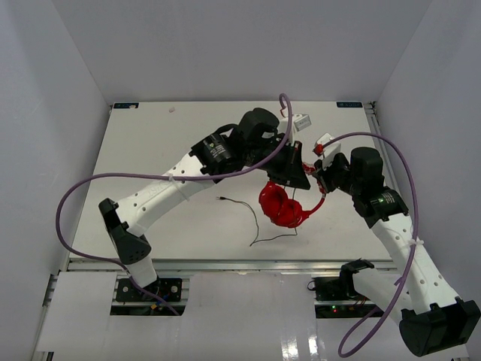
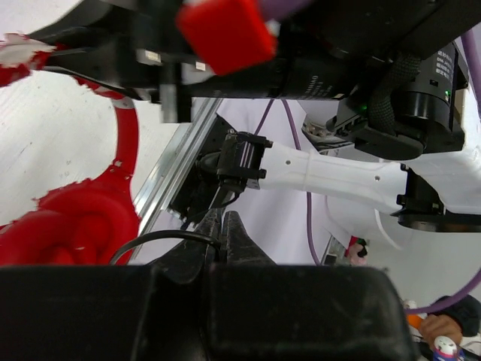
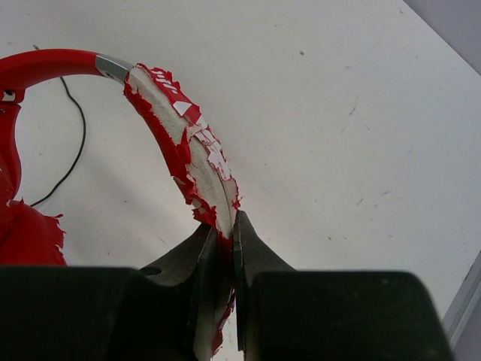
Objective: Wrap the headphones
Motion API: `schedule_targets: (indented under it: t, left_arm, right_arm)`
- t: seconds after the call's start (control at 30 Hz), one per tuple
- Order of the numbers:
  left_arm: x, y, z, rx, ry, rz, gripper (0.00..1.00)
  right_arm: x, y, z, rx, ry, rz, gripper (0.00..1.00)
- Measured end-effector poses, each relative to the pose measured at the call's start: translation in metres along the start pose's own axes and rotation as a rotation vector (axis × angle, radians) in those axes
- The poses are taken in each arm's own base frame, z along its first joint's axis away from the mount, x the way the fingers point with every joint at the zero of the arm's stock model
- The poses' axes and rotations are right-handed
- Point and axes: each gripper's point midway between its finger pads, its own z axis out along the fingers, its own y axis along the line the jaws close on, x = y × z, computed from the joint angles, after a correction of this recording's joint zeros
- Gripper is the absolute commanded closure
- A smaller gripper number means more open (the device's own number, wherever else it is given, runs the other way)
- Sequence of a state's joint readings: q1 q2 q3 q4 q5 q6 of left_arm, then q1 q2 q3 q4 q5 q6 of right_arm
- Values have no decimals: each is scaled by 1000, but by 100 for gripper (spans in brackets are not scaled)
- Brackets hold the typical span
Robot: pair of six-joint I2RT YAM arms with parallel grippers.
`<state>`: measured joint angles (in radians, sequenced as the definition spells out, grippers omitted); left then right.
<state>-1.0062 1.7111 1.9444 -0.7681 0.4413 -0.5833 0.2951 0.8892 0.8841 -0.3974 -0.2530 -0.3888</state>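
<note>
Right gripper (image 3: 225, 224): jaws shut tight on headband (image 3: 186, 143) of headphones (image 1: 282, 204). Ear cups (image 3: 22, 233) left of jaws.
Left gripper (image 2: 223, 226): jaws nearly closed, cable (image 2: 161, 235) pinched at tips.
Step looks like winding.
Next: left loops cable round headband, gently.

We are finding no word, number or brand mark that we can read. A small label on the right arm's motor housing (image 2: 434, 79), to the right of the headphones (image 2: 71, 226), is showing print too blurred for us. The headband's (image 3: 188, 150) peeling white patches are showing no legible letters.
</note>
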Motion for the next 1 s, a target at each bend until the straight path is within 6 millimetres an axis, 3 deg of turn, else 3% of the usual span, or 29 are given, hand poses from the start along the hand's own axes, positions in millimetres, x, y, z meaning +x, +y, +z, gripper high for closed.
schedule_targets:
  t: [0.2, 0.43, 0.7, 1.0]
  left_arm:
    - [2, 27, -20, 5, 69, -42, 100]
    - [37, 35, -30, 23, 215, -42, 100]
    - [74, 72, -31, -96, 328, -62, 100]
    - [66, 108, -40, -258, 277, -10, 100]
  right_arm:
    - [-1, 15, 0, -96, -19, -64, 92]
    - [-3, 34, -6, -205, -50, -147, 92]
    - [-4, 46, -9, -279, -76, -200, 92]
    - [-15, 62, -19, -362, -125, -194, 92]
